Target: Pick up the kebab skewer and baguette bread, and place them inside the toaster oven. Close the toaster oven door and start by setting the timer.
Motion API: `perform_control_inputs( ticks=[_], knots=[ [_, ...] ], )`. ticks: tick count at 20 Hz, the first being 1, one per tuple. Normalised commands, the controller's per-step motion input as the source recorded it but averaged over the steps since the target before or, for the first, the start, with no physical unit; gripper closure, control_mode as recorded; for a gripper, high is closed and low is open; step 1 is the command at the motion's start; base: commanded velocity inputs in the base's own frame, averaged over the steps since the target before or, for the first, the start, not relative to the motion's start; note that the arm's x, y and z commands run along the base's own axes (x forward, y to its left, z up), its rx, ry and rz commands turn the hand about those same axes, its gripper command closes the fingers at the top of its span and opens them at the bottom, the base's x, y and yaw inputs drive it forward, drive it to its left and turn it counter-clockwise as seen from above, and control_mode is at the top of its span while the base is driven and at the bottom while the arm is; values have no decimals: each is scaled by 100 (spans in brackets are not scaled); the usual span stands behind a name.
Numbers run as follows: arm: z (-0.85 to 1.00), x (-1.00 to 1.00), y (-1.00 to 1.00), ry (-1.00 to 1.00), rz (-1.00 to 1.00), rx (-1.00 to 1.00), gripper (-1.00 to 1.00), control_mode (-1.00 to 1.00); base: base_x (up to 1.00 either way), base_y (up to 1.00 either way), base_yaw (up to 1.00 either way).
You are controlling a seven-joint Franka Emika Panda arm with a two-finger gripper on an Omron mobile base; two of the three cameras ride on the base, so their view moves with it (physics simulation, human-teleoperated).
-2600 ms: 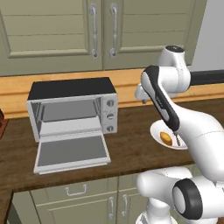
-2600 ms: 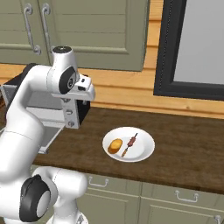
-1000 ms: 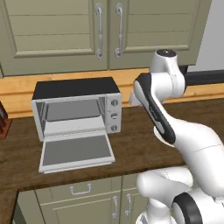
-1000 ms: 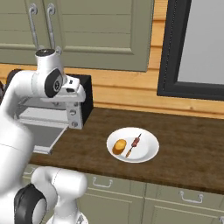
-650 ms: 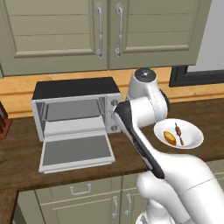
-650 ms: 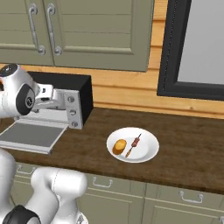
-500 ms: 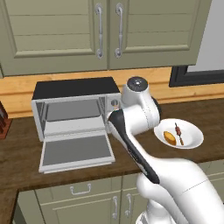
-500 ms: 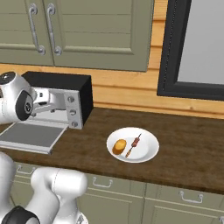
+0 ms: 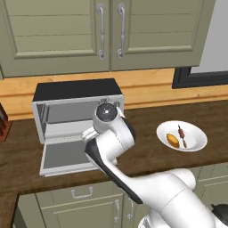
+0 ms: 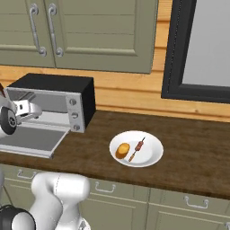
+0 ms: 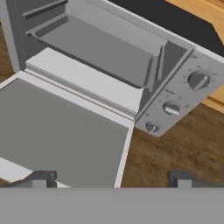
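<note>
The toaster oven (image 9: 78, 95) stands at the back left of the counter, its cavity (image 11: 100, 48) bare. The toaster oven door (image 9: 62, 156) lies folded down flat. In the hand view my gripper (image 11: 110, 179) hovers open above the door's (image 11: 57, 131) right part, nothing between its fingertips (image 11: 39, 178), and the column of three knobs (image 11: 171, 108) is ahead to the right. The baguette bread (image 10: 122, 150) and the kebab skewer (image 10: 136, 148) lie side by side on a white plate (image 10: 152, 155), well right of the oven (image 10: 54, 101) and away from my hand.
Closed cabinet doors (image 9: 107, 31) hang above the oven. A dark-framed window (image 10: 197, 49) is at the back right. Bare wooden counter (image 10: 193, 152) stretches right of the plate. A dark red object (image 9: 3, 127) sits at the counter's far left edge.
My arm has swung from upright near the plate down and left, in front of the open oven, uncovering the plate. The gripper stayed open. The food has not moved.
</note>
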Motion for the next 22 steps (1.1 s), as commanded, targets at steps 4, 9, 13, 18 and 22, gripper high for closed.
perform_control_inputs(
  ticks=[4, 9, 13, 18, 22],
  knots=[
    [-2, 52, 41, -13, 0, -4, -100, -100, 0, 0, 0],
    [-9, 29, 22, -26, 0, 0, -100, -100, 0, 0, 0],
    [-3, 7, 5, -9, 0, 0, -100, -100, 0, 0, 0],
    [0, 5, 0, 0, 0, 2, -100, -100, 0, 0, 0],
    [-16, 47, 0, 0, 0, 0, -100, -100, 0, 0, 0]
  ],
)
